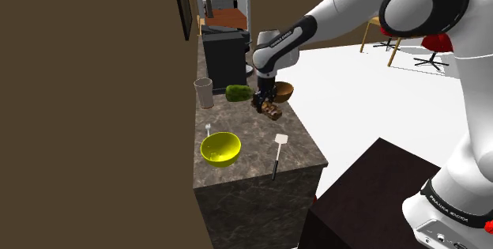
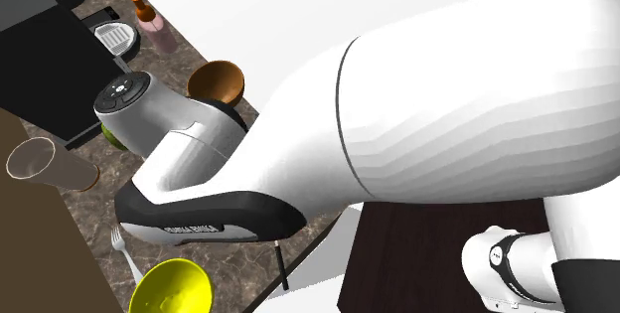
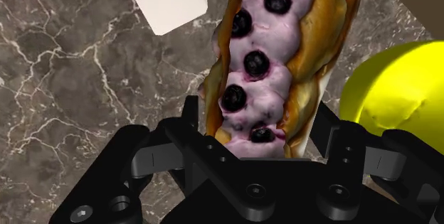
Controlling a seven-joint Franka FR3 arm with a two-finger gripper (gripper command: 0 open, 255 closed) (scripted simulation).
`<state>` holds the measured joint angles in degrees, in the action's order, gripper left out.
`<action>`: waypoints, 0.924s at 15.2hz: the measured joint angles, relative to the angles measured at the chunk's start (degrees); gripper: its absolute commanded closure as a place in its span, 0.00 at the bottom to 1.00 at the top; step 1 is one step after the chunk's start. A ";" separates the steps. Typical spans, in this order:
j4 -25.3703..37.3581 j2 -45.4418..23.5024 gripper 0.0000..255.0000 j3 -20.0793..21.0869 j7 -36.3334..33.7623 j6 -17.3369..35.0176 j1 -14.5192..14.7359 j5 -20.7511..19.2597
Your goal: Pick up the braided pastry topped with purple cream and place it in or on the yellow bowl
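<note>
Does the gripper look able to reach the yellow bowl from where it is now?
Probably yes. The gripper, closed on the pastry, is near the yellow bowl, and only open counter lies between them.

Arm links: glossy white, rounded, bulky
Joints: dark bands between white shells
Wrist cap: grey disc, small dark buttons
Gripper: all black, angular, round screw holes
Lettering: small white print on a black band
</note>
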<state>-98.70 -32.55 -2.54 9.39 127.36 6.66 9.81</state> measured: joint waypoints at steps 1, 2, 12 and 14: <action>0.47 -0.30 1.00 0.23 -1.14 -0.03 0.84 -0.08; 1.73 -1.20 1.00 0.44 -2.09 -0.27 1.51 -0.16; 13.63 -7.76 1.00 2.44 -13.61 -4.29 10.02 -1.38; 16.72 -9.80 1.00 2.76 -15.92 -5.07 11.81 -1.65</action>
<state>-81.99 -42.35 0.22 -6.53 122.29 18.47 8.15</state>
